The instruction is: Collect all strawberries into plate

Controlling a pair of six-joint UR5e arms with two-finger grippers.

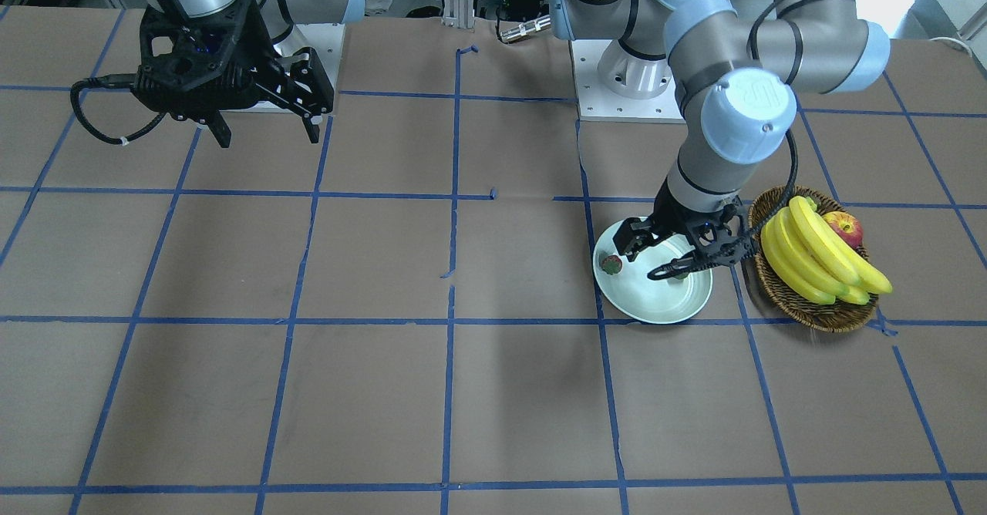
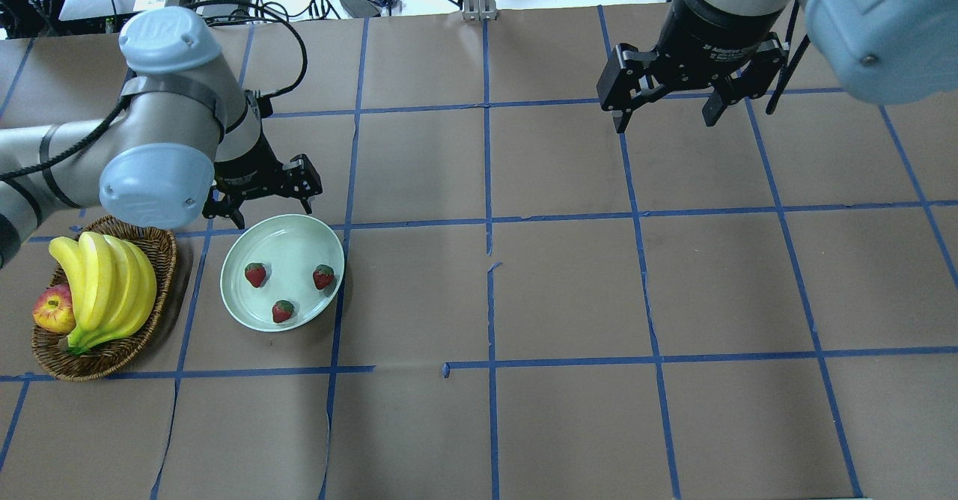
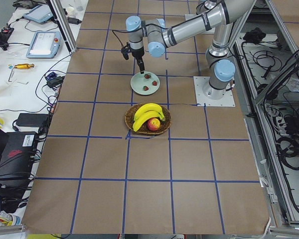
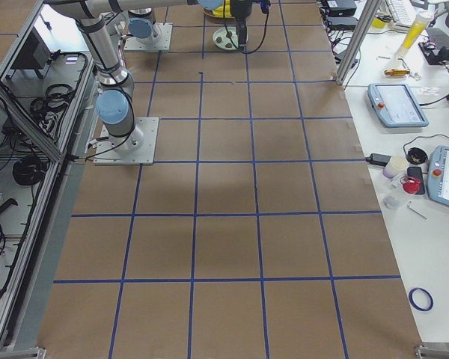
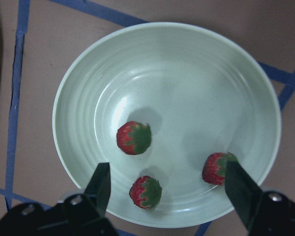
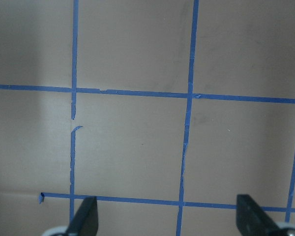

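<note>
strawberries (image 5: 133,137): three, small, red, each with a green leafy cap
where: all inside the plate (image 5: 187,83), lying apart from one another, one near the middle and two lower on the slope in the left wrist view
handling: probably light, stiff toy fruit; rounded and tapering, so likely to roll or slip out of a careless pinch
hold: best across the widest red part just under the cap, from above, never by the thin leaves
skin: red, faintly speckled, slightly shiny; caps a duller green
plate: round, shallow, pale mint, smooth and glossy, with faint concentric rings and a raised rim; likely hard and slippery, apt to slide on the paper if bumped
progress: collecting apparently done, with all three in the plate
left gripper (image 2: 273,214): spread wide, holding nothing, low over the plate; two dark, flat, tapering fingers, one on each side of the fruit in the wrist view
right gripper (image 2: 664,122): also spread and holding nothing, high over bare table, well apart from the plate
basket (image 2: 163,257): brown woven wicker, rough, oval, just beside the plate
bananas (image 2: 105,279): smooth yellow bunch filling the basket
apple (image 2: 51,311): red-yellow, glossy, tucked beside the bananas
table (image 2: 569,283): flat matt brown paper cover, marked in squares by blue tape
</note>
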